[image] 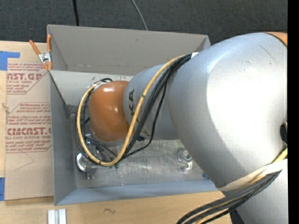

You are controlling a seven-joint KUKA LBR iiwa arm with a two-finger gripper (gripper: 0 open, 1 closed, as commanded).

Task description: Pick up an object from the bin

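Note:
My gripper (pixel 95 149) is low in the bin's front left corner; a dark part of its body shows under the arm's orange cover and looped cables. A small shiny round metal piece (pixel 83 163) lies right beside it on the bin floor, close to the left wall. Whether the gripper touches that piece is hidden. A second small silvery metal piece (pixel 186 160), ring-like in shape, lies on the floor at the front right, well apart from the gripper.
The big grey arm reaches in from the right and covers most of the bin's middle and right side. The bin's sloping left wall and front wall stand close around the gripper.

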